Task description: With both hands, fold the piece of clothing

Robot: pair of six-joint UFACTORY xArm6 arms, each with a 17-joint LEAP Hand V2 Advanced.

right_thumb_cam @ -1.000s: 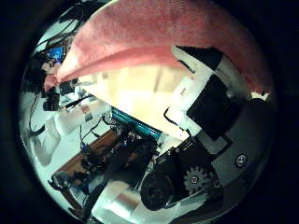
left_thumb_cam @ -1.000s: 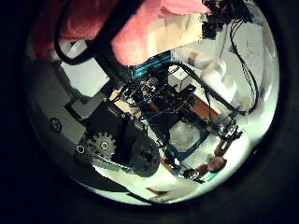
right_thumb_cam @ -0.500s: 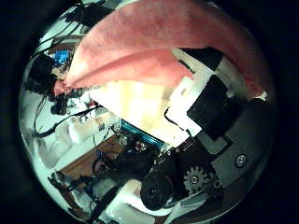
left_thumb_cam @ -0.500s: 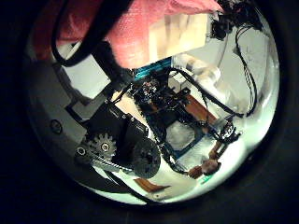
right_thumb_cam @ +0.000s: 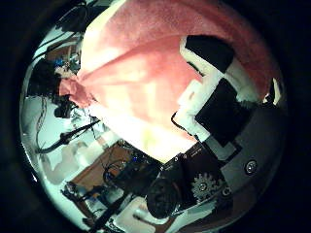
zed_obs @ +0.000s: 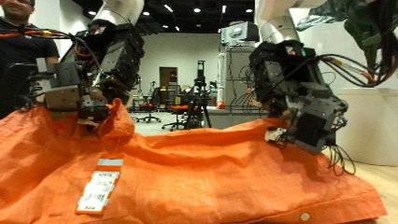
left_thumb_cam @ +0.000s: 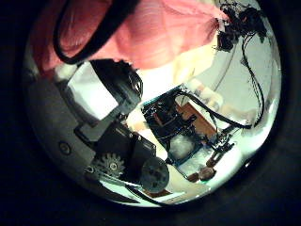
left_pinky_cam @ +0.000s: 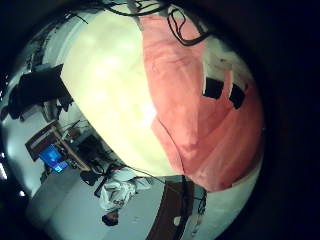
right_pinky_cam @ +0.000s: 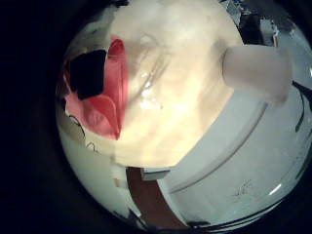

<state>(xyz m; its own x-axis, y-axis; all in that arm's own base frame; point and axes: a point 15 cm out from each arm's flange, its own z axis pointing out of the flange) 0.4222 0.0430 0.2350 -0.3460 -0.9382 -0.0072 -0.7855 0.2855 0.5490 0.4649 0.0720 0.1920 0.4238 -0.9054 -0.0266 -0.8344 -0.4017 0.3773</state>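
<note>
Both hands have shifted; orange garment (zed_obs: 211, 173) edges lifted above table.

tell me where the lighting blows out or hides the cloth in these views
Right little finger side palm view: glare whitens the table, the cloth only a strip. Left little finger side palm view: bright table, cloth readable. Outside view: evenly lit, folds show shading.
</note>
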